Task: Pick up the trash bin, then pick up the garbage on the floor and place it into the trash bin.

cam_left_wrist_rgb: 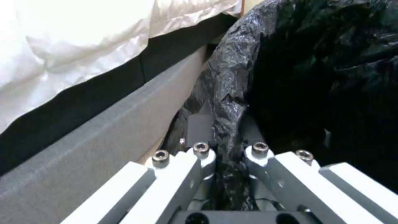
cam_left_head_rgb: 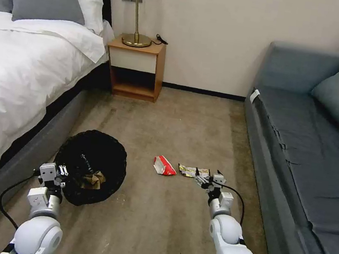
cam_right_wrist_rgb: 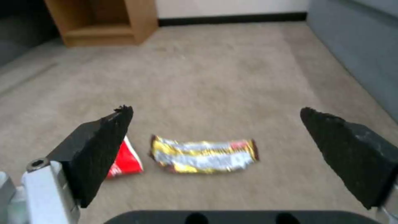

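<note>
The left gripper is closed on the near rim of the trash bin, its jaws pinching the crinkled black liner; the bin sits tilted beside the bed with its mouth open toward the camera, and whether it rests on the carpet or hangs clear cannot be determined. A crumpled brown paper bag lies inside it. The right gripper hovers low over the carpet with its jaws spread wide and nothing between them, lined up on the foil wrapper, which lies flat just beside the red-and-white packet. Judged step: collecting the wrapper. To do it well, the gripper should descend straight so the pads straddle the wrapper's length, press lightly into the pile and close fully, since thin foil lying flat may slip out; the left pad should stay off the red packet to avoid dragging it. The bin should be held steady with its mouth accessible for the drop. Not established: the body of the bin, concealed by the liner; the depth of the bin's interior, which is dark; any print on the wrapper. The left pad covers part of the red packet in the right wrist view.
</note>
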Controlling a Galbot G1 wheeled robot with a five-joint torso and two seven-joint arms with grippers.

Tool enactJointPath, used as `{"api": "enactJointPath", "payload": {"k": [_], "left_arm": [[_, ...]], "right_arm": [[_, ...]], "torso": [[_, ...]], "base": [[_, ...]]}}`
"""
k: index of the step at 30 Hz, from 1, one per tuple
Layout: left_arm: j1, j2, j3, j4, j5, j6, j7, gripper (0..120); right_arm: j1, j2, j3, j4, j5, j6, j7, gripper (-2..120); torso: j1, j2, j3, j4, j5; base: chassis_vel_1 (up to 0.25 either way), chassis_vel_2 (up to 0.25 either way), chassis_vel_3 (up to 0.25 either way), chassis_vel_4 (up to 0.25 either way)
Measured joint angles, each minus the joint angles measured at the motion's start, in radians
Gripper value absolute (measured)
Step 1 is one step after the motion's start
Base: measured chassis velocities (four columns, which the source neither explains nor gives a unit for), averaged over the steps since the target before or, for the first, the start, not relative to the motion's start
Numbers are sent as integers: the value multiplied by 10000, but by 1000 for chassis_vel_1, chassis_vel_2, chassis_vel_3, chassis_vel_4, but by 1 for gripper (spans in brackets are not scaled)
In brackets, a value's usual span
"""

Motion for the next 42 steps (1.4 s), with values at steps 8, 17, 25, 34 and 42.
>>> {"api": "enactJointPath", "payload": {"k": [8,17,25,34,42], "left_arm": [[-38,56,-12,41,-54,-9,3,2],[-94,31,-21,121,-63,-9,6,2],[-102,3,-60,192,-69,-25,9,2],[-98,-46,-14,230,-36,-52,8,2],[-85,-66,-9,229,-3,-56,9,2]], "right_arm": [[-177,-4,191,-159,112,183,56,100],[-161,45,135,-261,185,305,28,100],[-8,68,87,-482,181,411,-40,100],[-75,70,131,-520,180,540,-158,100],[-107,67,149,-529,197,588,-175,100]], "torso": [[0,0,0,0,-2],[0,0,0,1,-2],[0,0,0,1,-2],[0,0,0,1,-3],[0,0,0,1,-2]], "base": [[0,0,0,0],[0,0,0,0],[0,0,0,0],[-17,10,17,-14],[0,0,0,0]]}}
